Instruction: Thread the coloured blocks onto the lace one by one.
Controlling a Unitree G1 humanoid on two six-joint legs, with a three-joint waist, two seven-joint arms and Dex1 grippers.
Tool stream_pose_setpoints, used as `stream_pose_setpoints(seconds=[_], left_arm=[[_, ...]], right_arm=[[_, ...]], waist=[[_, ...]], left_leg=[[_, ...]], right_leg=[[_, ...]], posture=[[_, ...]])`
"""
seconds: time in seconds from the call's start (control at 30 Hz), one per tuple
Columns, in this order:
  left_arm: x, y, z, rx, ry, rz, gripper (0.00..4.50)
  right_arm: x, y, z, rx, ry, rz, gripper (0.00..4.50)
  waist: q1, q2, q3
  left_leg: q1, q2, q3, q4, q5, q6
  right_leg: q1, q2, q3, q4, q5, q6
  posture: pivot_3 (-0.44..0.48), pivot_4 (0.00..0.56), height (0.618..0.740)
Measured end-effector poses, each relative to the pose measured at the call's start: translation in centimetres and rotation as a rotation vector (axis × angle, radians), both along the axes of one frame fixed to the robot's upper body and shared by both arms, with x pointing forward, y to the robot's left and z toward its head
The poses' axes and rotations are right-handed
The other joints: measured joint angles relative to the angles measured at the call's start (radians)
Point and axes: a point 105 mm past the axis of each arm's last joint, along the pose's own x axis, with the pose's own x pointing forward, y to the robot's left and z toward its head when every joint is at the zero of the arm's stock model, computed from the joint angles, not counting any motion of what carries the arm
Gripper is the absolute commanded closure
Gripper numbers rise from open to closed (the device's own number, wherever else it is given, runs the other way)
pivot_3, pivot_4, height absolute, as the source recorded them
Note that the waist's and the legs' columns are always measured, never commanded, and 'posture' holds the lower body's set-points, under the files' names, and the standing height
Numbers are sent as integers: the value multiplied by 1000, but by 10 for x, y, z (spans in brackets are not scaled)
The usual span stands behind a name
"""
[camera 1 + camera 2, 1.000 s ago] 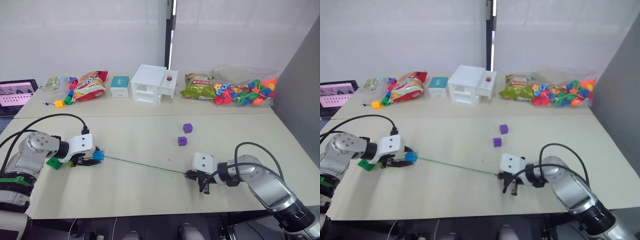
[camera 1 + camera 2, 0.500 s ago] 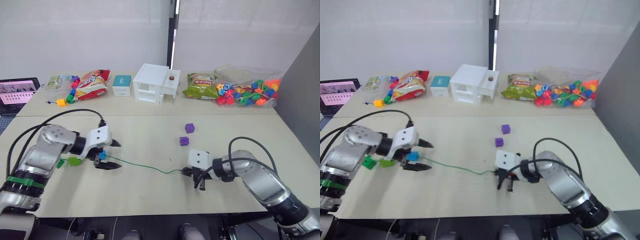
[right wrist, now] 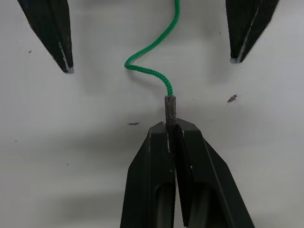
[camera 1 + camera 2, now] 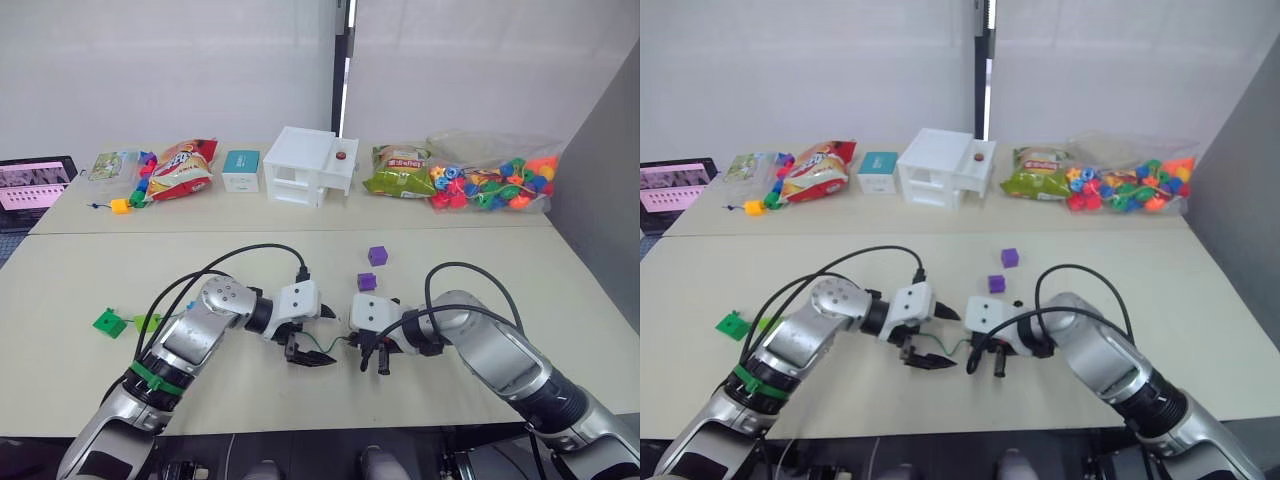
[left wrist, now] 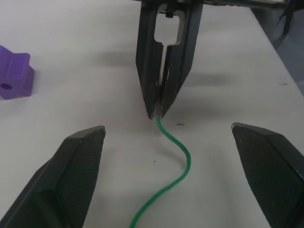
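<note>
Facing each other: right gripper (image 3: 172, 128) pinches lace (image 3: 151, 54) tip; left gripper (image 5: 166, 175) wide open, empty, straddling cord; purple block (image 5: 15, 80) probably nearest.

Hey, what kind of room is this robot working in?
Probably an office or lab: plain pale tables against bare white walls, a laptop at the far left, and snack bags and a bag of beads laid out behind.

— What stands behind? — A white wall (image 4: 180, 70), split at twelve o'clock by a dark vertical strip (image 4: 340, 70); a grey panel (image 4: 605, 190) at three o'clock.
— And below? — Two pale beige tables (image 4: 250, 255) joined edge to edge; evenly lit.
</note>
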Motion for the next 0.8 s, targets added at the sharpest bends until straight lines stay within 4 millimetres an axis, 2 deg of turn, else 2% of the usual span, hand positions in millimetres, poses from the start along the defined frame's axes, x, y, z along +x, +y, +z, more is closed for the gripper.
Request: stream_pose_setpoints(seconds=[0.13, 0.27, 0.6, 0.8], left_arm=[[2, -3, -6, 6, 12, -2, 22], [0, -9, -7, -6, 13, -19, 1134], [2, -12, -11, -1, 18, -14, 4476], [3, -11, -12, 3, 19, -12, 4476]], right_arm=[[-1, 1, 0, -1, 0, 2, 4500], [-2, 2, 1, 2, -8, 4, 4500], [-1, 3, 1, 7, -4, -7, 4500], [-2, 3, 1, 10, 0, -8, 4500]], waist=[[0, 0, 0], [1, 0, 0], [0, 0, 0], [1, 0, 0]], left_leg=[[0, 0, 0, 0, 0, 0], [0, 0, 0, 0, 0, 0], [0, 0, 0, 0, 0, 0], [0, 0, 0, 0, 0, 0]], right_leg=[[0, 0, 0, 0, 0, 0], [0, 0, 0, 0, 0, 0], [0, 0, 0, 0, 0, 0], [0, 0, 0, 0, 0, 0]], posture=[[0, 150, 740], [0, 150, 740], [0, 150, 740], [0, 150, 740]])
